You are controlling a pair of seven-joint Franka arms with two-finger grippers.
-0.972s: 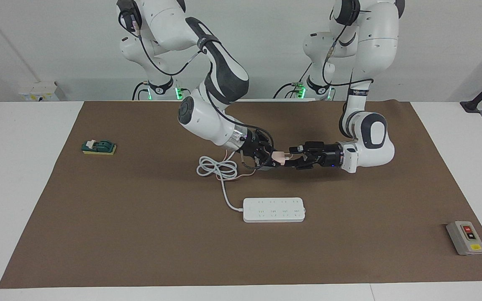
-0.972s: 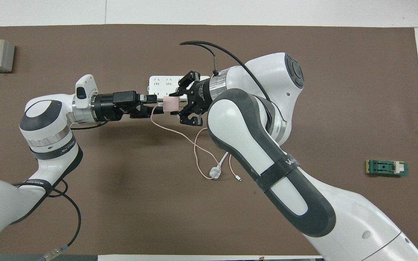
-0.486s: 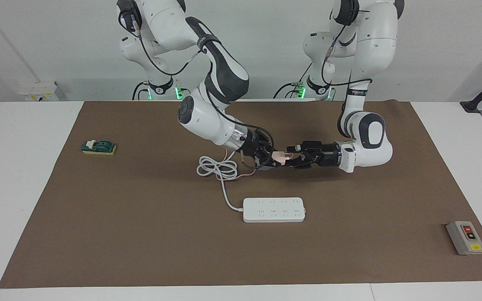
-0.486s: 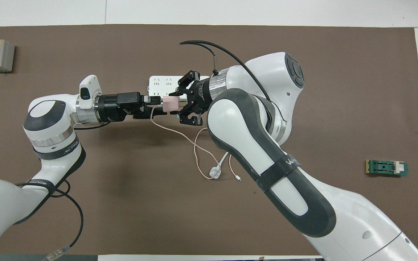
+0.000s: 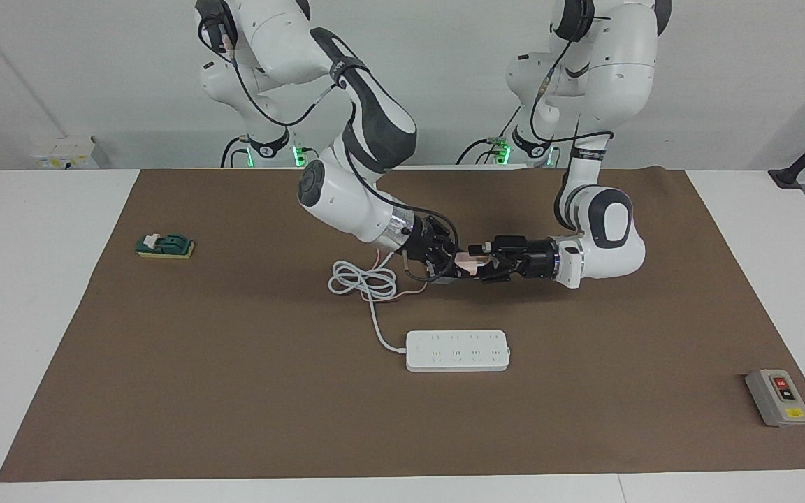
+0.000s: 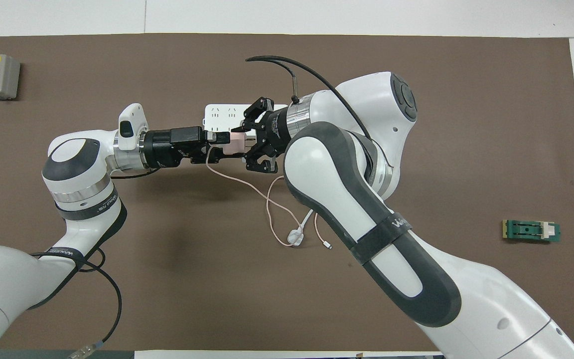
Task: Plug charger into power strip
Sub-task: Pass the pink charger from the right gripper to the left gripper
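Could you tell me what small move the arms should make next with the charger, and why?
Probably the left gripper should close on the charger. It sits open around the pink cube in mid-air, while the right gripper is shut on the cube's other end. The power strip lies untouched on the mat, farther from the robots, so the handover likely comes before any plugging.

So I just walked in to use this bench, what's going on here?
The two arms are passing a pink charger between them above the mat. The right pincer is shut on it, and the left pincer is open around its other end. The power strip lies farther from the robots with nothing plugged in, so the plugging is not yet done.
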